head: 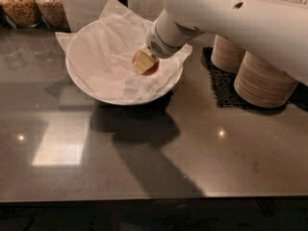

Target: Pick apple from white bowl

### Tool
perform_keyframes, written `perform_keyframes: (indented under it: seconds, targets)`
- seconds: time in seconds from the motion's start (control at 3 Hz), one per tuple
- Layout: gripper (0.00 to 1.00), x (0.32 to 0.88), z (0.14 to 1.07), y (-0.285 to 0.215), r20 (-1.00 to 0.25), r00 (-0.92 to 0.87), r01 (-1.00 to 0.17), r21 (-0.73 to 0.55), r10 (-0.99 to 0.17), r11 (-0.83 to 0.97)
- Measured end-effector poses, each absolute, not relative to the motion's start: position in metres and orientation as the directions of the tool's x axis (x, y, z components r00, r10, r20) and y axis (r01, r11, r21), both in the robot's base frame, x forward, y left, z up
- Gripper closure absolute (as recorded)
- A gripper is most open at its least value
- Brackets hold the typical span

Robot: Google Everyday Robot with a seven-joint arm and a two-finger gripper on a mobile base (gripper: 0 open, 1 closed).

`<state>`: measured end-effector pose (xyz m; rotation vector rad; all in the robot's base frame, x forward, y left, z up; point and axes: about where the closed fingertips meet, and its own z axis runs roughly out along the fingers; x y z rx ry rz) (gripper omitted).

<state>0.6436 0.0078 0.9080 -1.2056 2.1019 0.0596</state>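
The white bowl (81, 86) stands at the back left of the dark counter, lined with crinkled white paper (111, 12) whose corners stick out past the rim. My gripper (144, 64) reaches down into the bowl's right half from the white arm (231, 18) that crosses the top right. A beige finger (140, 62) presses against the small red apple (153, 70), which is partly hidden behind it. The apple sits between the fingers, a little above the paper.
Two stacks of beige disposable bowls (263, 78) (226, 54) stand on a black mat (220, 88) right of the bowl, under the arm. Two jars of snacks (19, 6) (50, 4) stand at the back left. The glossy counter (144, 162) stretches toward the front edge.
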Motion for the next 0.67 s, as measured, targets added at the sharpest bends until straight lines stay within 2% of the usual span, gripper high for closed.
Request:
perform_keyframes:
  seconds: [0.33, 0.67]
  targets:
    - [1.00, 0.6637, 0.9528, -0.0076, -0.627, -0.325, -0.713, -0.330, -0.708, 0.619]
    - [1.00, 0.6636, 0.9529, -0.0075, -0.627, -0.325, -0.713, -0.330, -0.708, 0.619]
